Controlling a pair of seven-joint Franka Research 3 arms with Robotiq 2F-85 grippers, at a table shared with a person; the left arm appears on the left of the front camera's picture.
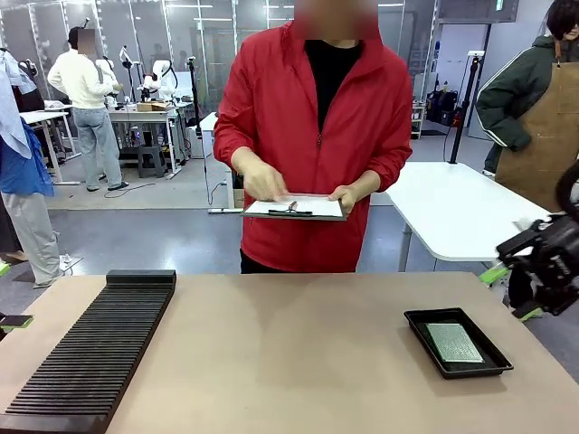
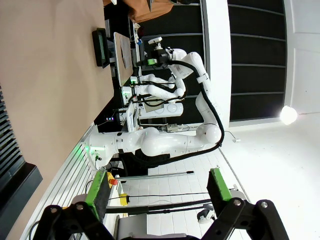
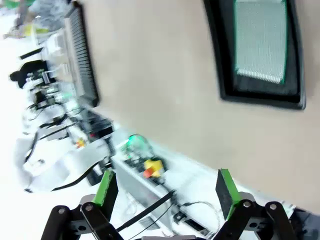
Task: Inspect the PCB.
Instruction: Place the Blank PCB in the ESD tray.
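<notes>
The PCB [image 1: 454, 343], a thin green board with a dotted grid, lies flat in a shallow black tray [image 1: 425, 321] on the right side of the table. In the right wrist view the PCB [image 3: 261, 40] lies ahead of and off to one side of my right gripper [image 3: 166, 192], which is open and empty. From the front, my right gripper [image 1: 511, 294] hovers off the table's right edge, just beyond the tray. My left gripper [image 2: 157, 192] is open and empty too, off the table's left side. One of its green fingertips [image 1: 16, 320] shows at the left edge.
A long black slotted rack [image 1: 95, 348] lies along the table's left side. Across the table stands a person in a red jacket holding a white-papered clipboard [image 1: 295, 208] with one hand, the other hand over the paper. A white table [image 1: 452, 208] stands behind on the right.
</notes>
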